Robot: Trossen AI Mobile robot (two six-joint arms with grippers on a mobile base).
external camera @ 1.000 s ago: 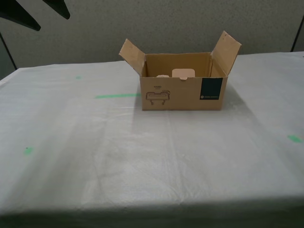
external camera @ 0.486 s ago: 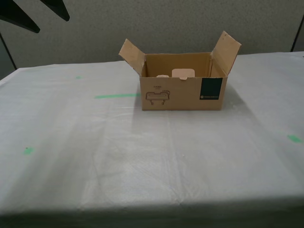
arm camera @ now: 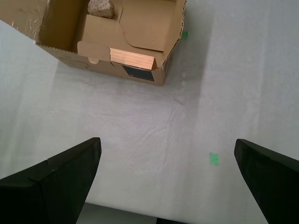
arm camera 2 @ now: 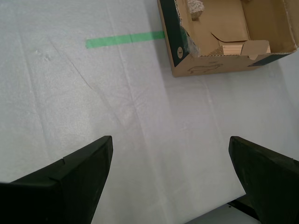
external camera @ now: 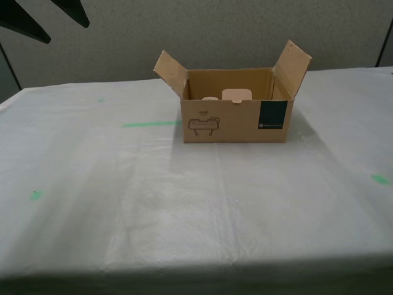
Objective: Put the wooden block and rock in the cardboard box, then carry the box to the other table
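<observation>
The cardboard box (external camera: 235, 123) stands on the other table (external camera: 184, 203), a wrinkled white cloth with green tape marks, its two side flaps upright. Inside it lie the rock (arm camera: 101, 7) and the wooden block (arm camera: 132, 59), the block against one wall under a folded inner flap. The second wrist view shows the same box (arm camera 2: 205, 65) holding the rock (arm camera 2: 196, 9) and the wooden block (arm camera 2: 232, 48). My first gripper (arm camera: 167, 142) and my second gripper (arm camera 2: 170, 144) hover above the cloth, apart from the box, both open and holding nothing.
A green tape strip (external camera: 150, 124) lies beside the box toward the exterior view's left, and small green marks (external camera: 381, 179) dot the cloth. A grey partition (external camera: 202, 31) stands behind. Dark arm parts (external camera: 27, 18) hang at the exterior view's upper left. The table's front edge (external camera: 196, 276) is close.
</observation>
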